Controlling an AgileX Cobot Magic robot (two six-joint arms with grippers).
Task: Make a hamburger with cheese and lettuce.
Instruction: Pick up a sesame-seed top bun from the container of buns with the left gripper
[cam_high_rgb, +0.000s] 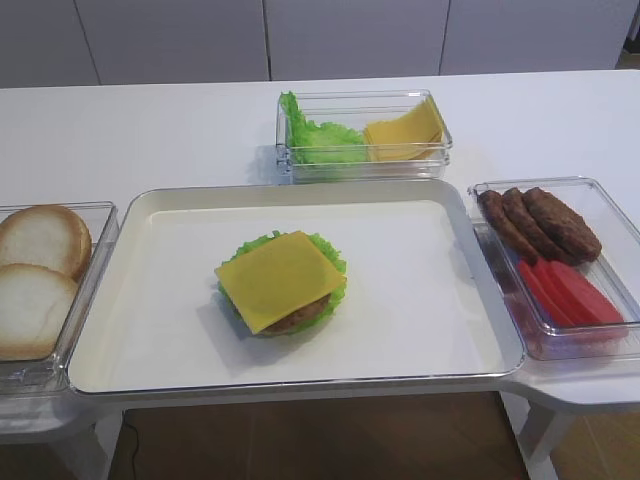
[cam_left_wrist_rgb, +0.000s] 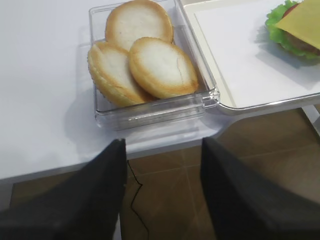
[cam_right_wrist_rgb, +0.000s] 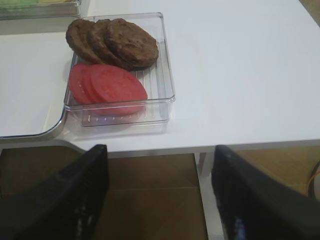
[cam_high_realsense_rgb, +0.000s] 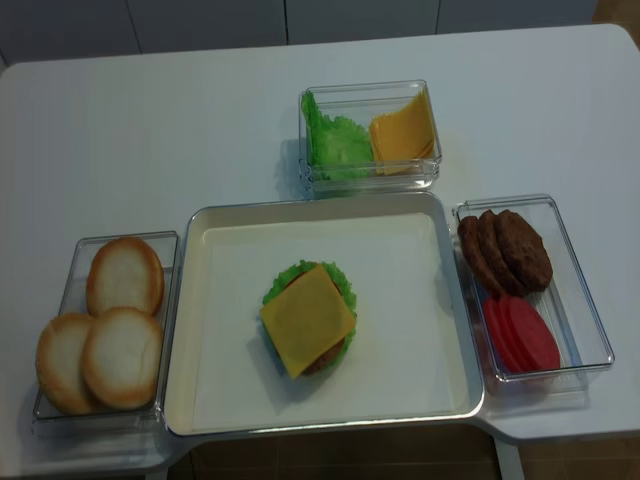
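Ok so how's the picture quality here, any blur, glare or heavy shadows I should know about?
Exterior high view: evenly lit, with a soft shadow left of the hamburger on the tray. Realsense view: sharp, a little dimmer, no glare. Right wrist view: the patties are sharp, while the right hand is a dark blur at the bottom. Left wrist view: the bun halves are clear, the left hand out of focus.

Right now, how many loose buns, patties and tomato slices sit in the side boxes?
Buns: 3
Patties: 3
Tomato slices: 3
Total: 9
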